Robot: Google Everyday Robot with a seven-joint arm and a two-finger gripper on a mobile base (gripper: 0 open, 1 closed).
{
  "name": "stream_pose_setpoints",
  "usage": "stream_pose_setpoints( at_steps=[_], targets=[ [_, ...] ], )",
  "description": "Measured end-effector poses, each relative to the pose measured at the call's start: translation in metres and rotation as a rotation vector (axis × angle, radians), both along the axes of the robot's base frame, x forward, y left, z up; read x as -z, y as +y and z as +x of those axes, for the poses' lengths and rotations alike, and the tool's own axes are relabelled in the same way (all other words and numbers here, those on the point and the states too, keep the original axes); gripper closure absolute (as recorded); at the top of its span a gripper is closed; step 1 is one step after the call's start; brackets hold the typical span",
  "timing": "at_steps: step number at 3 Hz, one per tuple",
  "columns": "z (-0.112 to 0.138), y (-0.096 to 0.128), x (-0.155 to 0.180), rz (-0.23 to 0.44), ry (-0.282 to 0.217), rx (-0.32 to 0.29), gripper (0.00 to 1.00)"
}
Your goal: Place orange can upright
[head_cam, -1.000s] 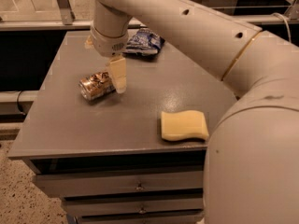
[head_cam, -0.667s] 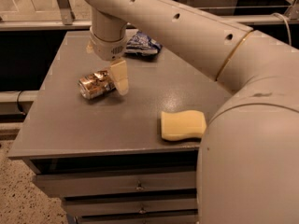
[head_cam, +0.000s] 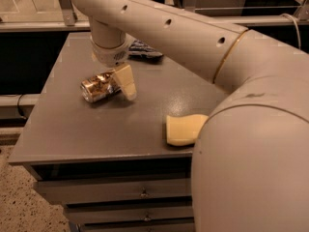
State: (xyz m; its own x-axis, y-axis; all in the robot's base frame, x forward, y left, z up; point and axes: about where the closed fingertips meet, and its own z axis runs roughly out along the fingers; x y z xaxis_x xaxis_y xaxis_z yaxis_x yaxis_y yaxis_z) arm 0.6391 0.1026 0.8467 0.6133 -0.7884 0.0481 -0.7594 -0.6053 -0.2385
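The orange can (head_cam: 98, 86) lies on its side on the left part of the grey table (head_cam: 91, 132), its silver end facing front-left. My gripper (head_cam: 123, 83) comes down from above and sits right against the can's right end, low over the table. The gripper hides part of the right end of the can.
A yellow sponge (head_cam: 184, 128) lies near the table's front edge on the right. A blue crinkled snack bag (head_cam: 145, 50) lies at the back, partly behind the arm. Drawers (head_cam: 120, 193) sit below the tabletop. My large arm fills the right side of the view.
The gripper has stayed at the can's right end, shifting only slightly. The can still lies on its side in about the same place.
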Motion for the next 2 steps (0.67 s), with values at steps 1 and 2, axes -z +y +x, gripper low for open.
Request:
stream_pose_setpoints(
  at_steps=[1, 2],
  targets=[
    [0.0023, 0.0022, -0.0009, -0.036, 0.008, 0.005, 0.0],
    [0.0043, 0.006, 0.0032, -0.06, 0.046, 0.024, 0.12]
  ],
)
